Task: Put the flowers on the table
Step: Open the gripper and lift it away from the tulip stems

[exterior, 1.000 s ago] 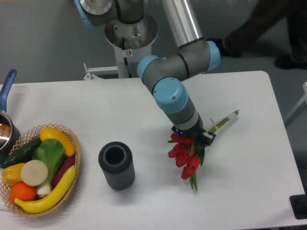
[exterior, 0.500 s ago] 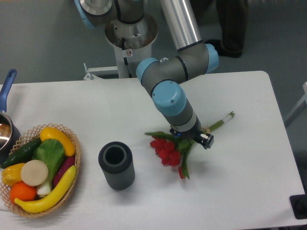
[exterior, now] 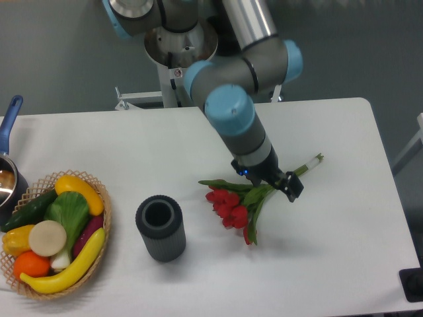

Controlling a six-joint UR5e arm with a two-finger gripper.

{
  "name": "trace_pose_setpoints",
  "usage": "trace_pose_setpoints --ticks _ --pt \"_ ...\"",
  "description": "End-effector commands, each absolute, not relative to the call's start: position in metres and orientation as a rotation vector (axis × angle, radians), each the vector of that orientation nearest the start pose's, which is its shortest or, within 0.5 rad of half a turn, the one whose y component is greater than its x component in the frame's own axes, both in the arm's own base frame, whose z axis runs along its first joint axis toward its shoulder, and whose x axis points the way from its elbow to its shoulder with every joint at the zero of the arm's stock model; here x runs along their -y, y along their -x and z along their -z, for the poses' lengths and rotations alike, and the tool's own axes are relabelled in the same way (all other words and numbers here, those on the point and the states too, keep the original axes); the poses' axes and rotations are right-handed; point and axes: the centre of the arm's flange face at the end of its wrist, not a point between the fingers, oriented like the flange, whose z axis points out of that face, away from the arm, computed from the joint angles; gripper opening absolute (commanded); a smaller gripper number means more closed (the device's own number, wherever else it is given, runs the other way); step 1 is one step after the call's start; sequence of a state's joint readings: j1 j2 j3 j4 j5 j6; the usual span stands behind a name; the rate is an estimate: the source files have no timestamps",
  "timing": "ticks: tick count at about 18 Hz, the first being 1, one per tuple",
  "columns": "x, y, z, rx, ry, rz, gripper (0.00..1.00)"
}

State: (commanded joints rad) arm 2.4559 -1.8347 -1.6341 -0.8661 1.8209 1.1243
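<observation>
I see the flowers (exterior: 232, 205) lying flat on the table (exterior: 330, 251), red buds pointing toward the dark ribbed cylinder (exterior: 160, 228), stems running up and right past the gripper (exterior: 281, 183). My gripper sits right over the stems near the tie, and its fingers are parted. Far left, the wicker basket (exterior: 99, 228) holds vegetables, beside a blue-handled pot (exterior: 8, 145).
</observation>
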Motion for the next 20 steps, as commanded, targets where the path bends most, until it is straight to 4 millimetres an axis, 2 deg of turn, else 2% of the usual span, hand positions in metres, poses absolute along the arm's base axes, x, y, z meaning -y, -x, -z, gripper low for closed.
trace_pose_setpoints --ticks 3,5,9,10,12,15,16,18,20 --pt "-0.471 0.403 -0.428 -0.415 3.085 -0.562 1.0" --pt "-0.462 0.4 -0.453 -0.495 3.072 -0.502 1.0" --pt "-0.421 0.432 -0.491 -0.463 3.036 -0.367 1.0" --pt "-0.408 0.441 -0.5 -0.499 3.026 -0.331 1.0" --pt "-0.388 0.452 -0.512 -0.682 3.034 -0.251 1.0" --pt "-0.348 0.467 -0.525 -0.882 3.006 -0.189 1.0" --pt "-0.335 0.474 -0.523 -0.917 3.001 -0.17 1.0" --pt "-0.323 0.481 -0.518 -0.923 2.98 -0.145 1.0" --pt "-0.326 0.481 -0.507 -0.889 2.904 -0.109 1.0"
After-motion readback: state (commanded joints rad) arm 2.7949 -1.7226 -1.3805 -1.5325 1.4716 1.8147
